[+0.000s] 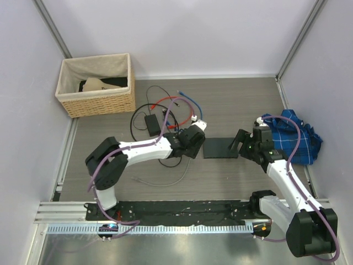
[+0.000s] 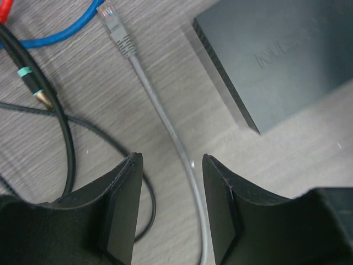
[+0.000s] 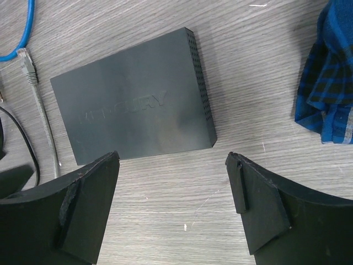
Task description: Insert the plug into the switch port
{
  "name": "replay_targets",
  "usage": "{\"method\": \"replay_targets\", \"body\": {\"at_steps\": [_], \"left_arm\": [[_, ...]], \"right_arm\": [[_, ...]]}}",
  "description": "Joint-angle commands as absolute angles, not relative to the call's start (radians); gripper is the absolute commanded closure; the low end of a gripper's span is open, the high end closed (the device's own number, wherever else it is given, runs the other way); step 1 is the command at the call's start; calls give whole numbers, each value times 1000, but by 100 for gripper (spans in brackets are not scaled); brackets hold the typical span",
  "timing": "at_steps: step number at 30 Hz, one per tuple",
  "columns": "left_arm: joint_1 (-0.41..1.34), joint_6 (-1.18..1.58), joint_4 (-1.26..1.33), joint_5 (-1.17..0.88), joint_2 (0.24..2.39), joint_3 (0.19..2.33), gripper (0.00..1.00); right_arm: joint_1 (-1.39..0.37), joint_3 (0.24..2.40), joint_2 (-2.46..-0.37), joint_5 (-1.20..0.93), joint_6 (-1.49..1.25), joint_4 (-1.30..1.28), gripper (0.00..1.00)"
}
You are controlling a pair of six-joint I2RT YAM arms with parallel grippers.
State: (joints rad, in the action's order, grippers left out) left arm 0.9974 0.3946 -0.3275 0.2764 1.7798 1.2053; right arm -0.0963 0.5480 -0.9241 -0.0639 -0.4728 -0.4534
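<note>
Left claw (image 2: 171, 165): jaws apart, empty, low over the table (image 1: 231, 182). The grey Ethernet cable (image 2: 165, 118) lies on the table and runs up between the two fingers, closer to the right-hand one; not pinched. Right claw (image 3: 174, 160): jaws wide apart, empty, hovering at the right end of the switch (image 3: 132, 105).

Task thing: the plug (image 2: 113, 25), clear tip with a grey boot, lies flat on the table at the far end of that grey cable, just left of the switch and not touching it. Switch lies flat between the two claws. Vent holes show on both short sides; the ports are not visible, so the port side is unclear.

Handling, judged:
- Plug is small, light, hard plastic; its latch tab is likely fragile.
- Cable looks springy and will probably twist the plug off line.
- Best hold is on the boot just behind the tip, leaving the tip free.
- Switch looks light and smooth and likely slides when pushed, so the right claw should brace it across the body.

Farther off: blue cable (image 2: 71, 30), black cable (image 2: 66, 132), power brick (image 1: 151, 124), blue checked cloth (image 3: 331, 72) to the right, wicker basket (image 1: 99, 102) in the far left corner.
</note>
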Motion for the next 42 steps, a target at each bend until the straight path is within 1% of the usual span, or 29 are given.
{"method": "replay_targets", "body": {"at_steps": [1,12,15,16,18,19,21,22,28,29,36,42], "left_arm": [[980,452,-282,337,1850,1270,50],[959,468,-305,360,2014,1359,52],[957,472,-305,353,2040,1373,59],[957,474,-305,342,2043,1371,66],[957,479,-305,321,2045,1368,74],[957,479,-299,298,2037,1355,83],[957,479,-287,275,2020,1332,95],[957,477,-278,264,1991,1300,100],[956,417,-201,157,1823,1131,100],[956,411,-196,138,1766,1111,100],[942,365,-186,49,1543,967,100],[925,382,-176,-57,1402,894,100]], "right_arm": [[-101,558,-928,-60,-474,-405,12],[-100,537,-939,-78,-476,-382,12],[-101,535,-948,-77,-472,-376,12],[-100,535,-954,-80,-471,-365,12],[-101,532,-966,-89,-469,-353,12],[-101,532,-979,-95,-468,-342,12],[-100,531,-992,-106,-471,-333,12],[-101,529,-1000,-115,-472,-321,12],[-101,491,-1038,-140,-488,-258,12],[-101,485,-1052,-146,-489,-247,12],[-126,428,-1080,-212,-512,-128,12],[-274,405,-1071,-189,-584,-45,12]]}}
